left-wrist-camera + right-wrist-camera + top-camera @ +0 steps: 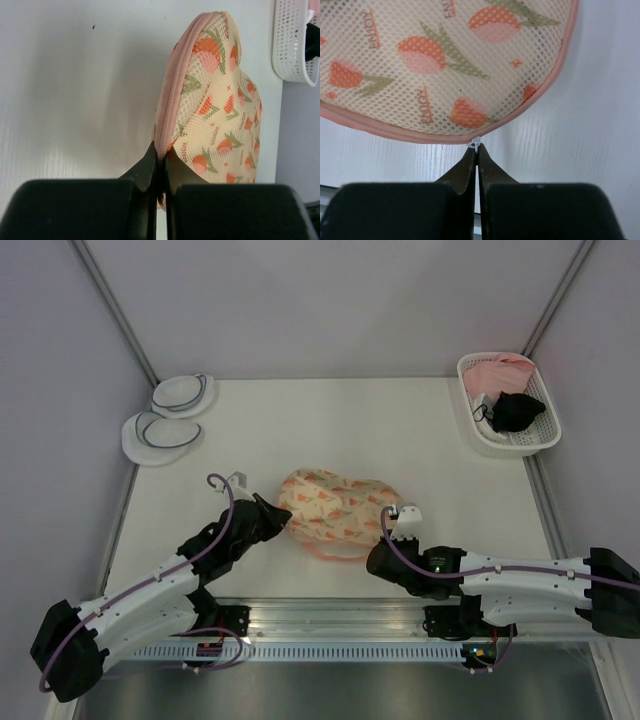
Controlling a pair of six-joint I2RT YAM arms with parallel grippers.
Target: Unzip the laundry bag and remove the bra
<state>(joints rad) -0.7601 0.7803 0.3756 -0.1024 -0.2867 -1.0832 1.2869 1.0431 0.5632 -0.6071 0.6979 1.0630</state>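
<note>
The laundry bag [335, 508] lies in the middle of the table [400, 440], floral side up, its pink strap [337, 554] looping toward my bases. My left gripper [160, 155] is pressed together on the bag's left end, pinching the pink trim [172, 100] where the zip runs; from that wrist the bag [215, 110] rises on its edge above my fingers. My right gripper [476, 152] is at the bag's near right edge, its fingers shut tight on the small white zip pull [475, 144]. The zip line looks closed along the stretch I can see, and the mesh hides whatever is inside. At the far right corner a white basket [545, 430] holds a pink garment [500, 370] and a black garment [517, 410]. Two white round pouches [185, 393] sit at the far left.
</note>
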